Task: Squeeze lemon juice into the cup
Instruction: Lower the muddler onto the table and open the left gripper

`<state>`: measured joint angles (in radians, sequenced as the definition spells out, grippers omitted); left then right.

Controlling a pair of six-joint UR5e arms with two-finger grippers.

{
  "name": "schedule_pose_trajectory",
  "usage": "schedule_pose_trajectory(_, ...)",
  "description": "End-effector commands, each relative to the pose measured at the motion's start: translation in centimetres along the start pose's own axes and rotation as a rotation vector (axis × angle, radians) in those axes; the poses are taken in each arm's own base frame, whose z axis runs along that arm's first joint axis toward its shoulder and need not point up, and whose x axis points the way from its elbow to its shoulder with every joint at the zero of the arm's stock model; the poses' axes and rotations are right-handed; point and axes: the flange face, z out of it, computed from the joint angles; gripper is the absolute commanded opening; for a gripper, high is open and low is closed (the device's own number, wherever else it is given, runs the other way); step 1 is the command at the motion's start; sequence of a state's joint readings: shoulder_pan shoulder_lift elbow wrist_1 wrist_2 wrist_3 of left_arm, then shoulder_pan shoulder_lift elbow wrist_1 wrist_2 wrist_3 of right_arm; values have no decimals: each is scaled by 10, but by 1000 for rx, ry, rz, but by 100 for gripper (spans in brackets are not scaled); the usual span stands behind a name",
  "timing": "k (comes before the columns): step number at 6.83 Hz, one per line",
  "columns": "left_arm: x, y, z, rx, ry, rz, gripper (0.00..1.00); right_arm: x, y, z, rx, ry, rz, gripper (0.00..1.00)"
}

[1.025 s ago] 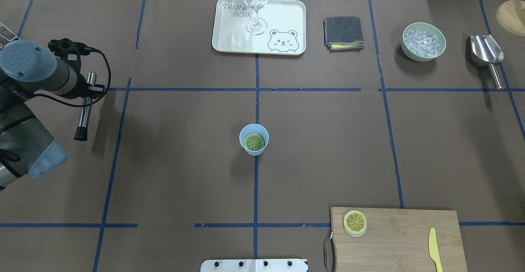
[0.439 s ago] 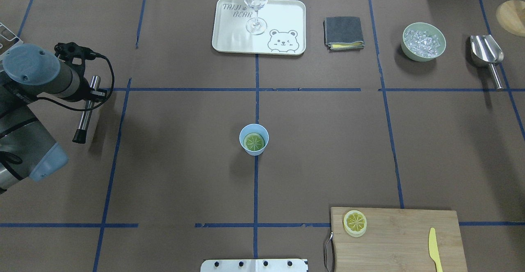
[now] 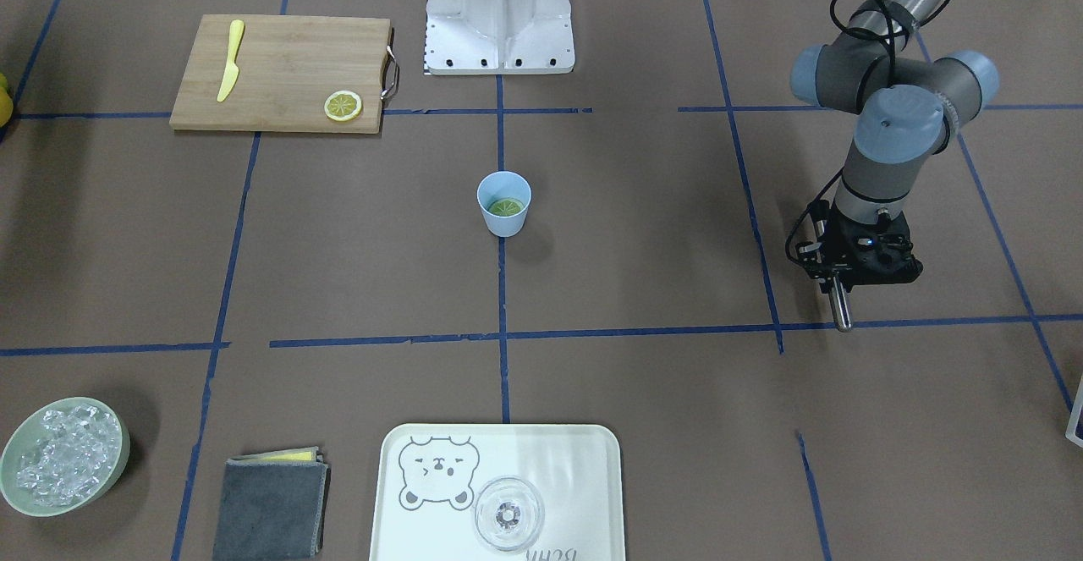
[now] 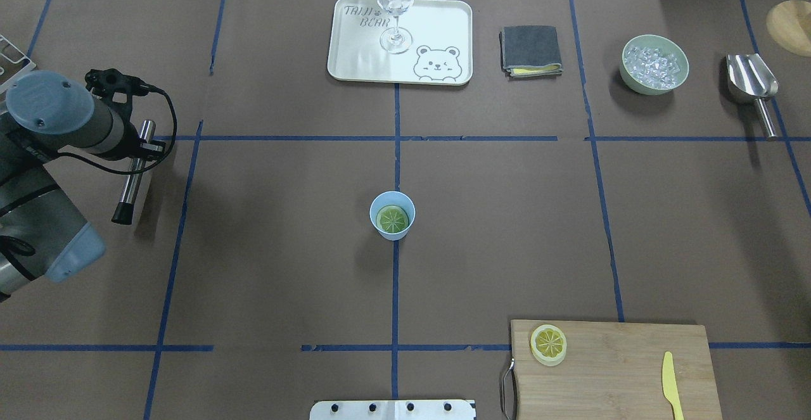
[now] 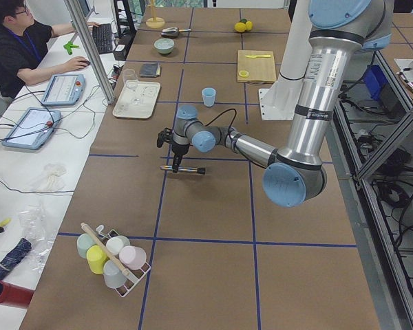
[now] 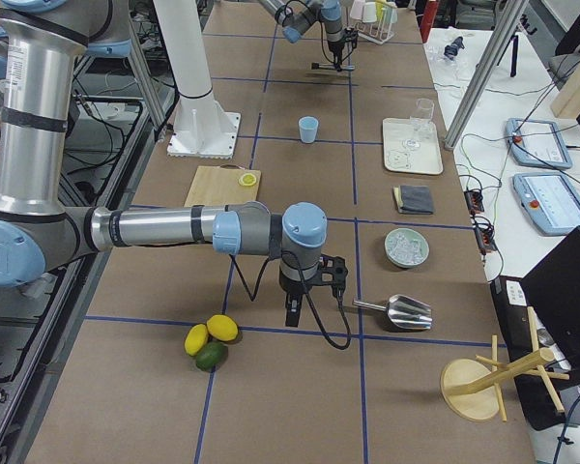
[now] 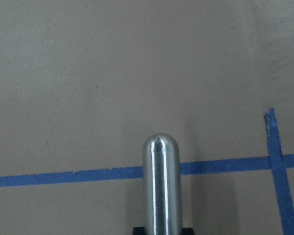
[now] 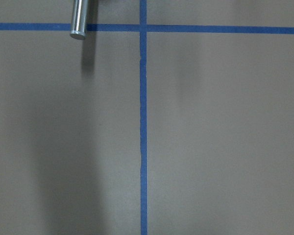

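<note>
The light-blue cup (image 4: 382,230) stands at the table's centre, and one lemon slice (image 4: 392,219) lies flat inside it, also seen from the front (image 3: 508,206). A second lemon slice (image 4: 549,343) rests on the wooden cutting board (image 4: 621,375) at the near right. Far to the left of the cup, my left gripper (image 4: 140,149) is shut on a metal rod (image 4: 130,179) with a black tip, held just above the table. The rod's rounded end (image 7: 160,166) shows in the left wrist view. My right gripper (image 6: 292,314) hangs off to the right near the scoop; I cannot tell its state.
A tray (image 4: 437,21) with a stemmed glass (image 4: 395,2) sits at the back centre. Beside it are a folded grey cloth (image 4: 531,49), a green bowl of ice (image 4: 654,64) and a metal scoop (image 4: 753,84). A yellow knife (image 4: 671,385) lies on the board.
My left wrist has shifted slightly toward the near side, carrying the rod with it. The cup and both lemon slices have stayed put.
</note>
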<state>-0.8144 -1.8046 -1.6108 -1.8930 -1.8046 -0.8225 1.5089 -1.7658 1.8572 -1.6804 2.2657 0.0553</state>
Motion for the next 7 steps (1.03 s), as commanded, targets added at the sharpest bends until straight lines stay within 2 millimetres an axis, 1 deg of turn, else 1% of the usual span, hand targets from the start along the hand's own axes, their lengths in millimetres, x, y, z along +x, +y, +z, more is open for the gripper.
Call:
schedule_pose_trajectory(1, 6, 6, 3, -9, 2, 10, 0, 0, 0, 0, 0, 0, 1, 100)
schedule_pose_trajectory(3, 4, 13, 8, -24, -6, 12, 0, 0, 0, 0, 0, 0, 1, 100)
schedule_pose_trajectory(4, 4, 13, 8, -24, -8, 12, 0, 0, 0, 0, 0, 0, 1, 100)
schedule_pose_trajectory(5, 0, 16, 9, -28, -10, 11, 51, 0, -1, 0, 1, 0, 0, 100)
schedule_pose_trajectory(6, 1, 16, 8, -27, -9, 11, 51, -1, -1, -1, 3, 0, -1, 100)
schedule_pose_trajectory(7, 1, 16, 8, -27, -9, 11, 72, -1, -1, -1, 3, 0, -1, 100)
